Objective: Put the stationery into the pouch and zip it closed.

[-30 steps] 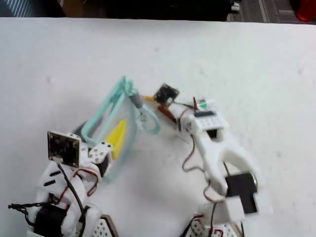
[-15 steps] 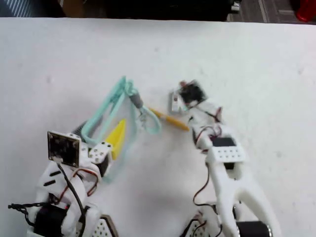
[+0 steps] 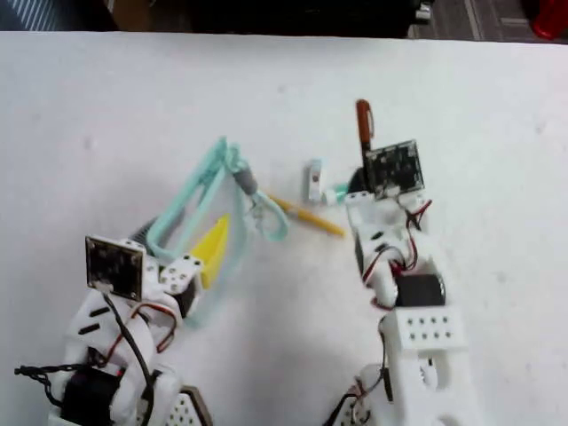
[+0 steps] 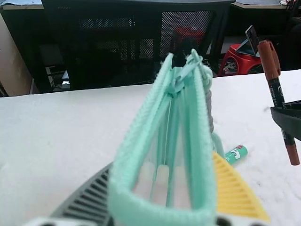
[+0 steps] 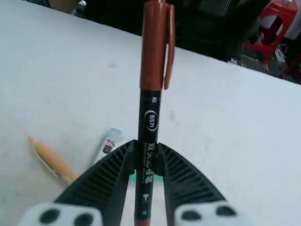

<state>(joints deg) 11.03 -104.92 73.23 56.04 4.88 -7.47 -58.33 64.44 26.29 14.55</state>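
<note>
The white table (image 3: 497, 133) carries a mint-green pouch (image 3: 197, 191) standing on its long edge with its mouth gaping upward. Its long axis runs on a slant from the left arm toward the far middle of the table, and a wrist loop (image 3: 271, 226) hangs from the far end. The left gripper (image 4: 164, 179) is clamped on the pouch's near end, one grey ribbed jaw and one yellow ribbed jaw pressing its sides. That arm sits low at the near left corner.

The right arm stretches forward from the near edge, well to the right of the pouch. The right gripper (image 5: 145, 148) grasps a marker (image 5: 150, 94) by its black barrel. The marker lies in line with the gripper, its brown cap pointing toward the far edge.

Between pouch and right gripper, an orange pen (image 3: 306, 216) lies slantwise on the table, its far end just beside the wrist loop. A small green-and-white tube (image 3: 315, 180) lies just beyond the pen.
</note>
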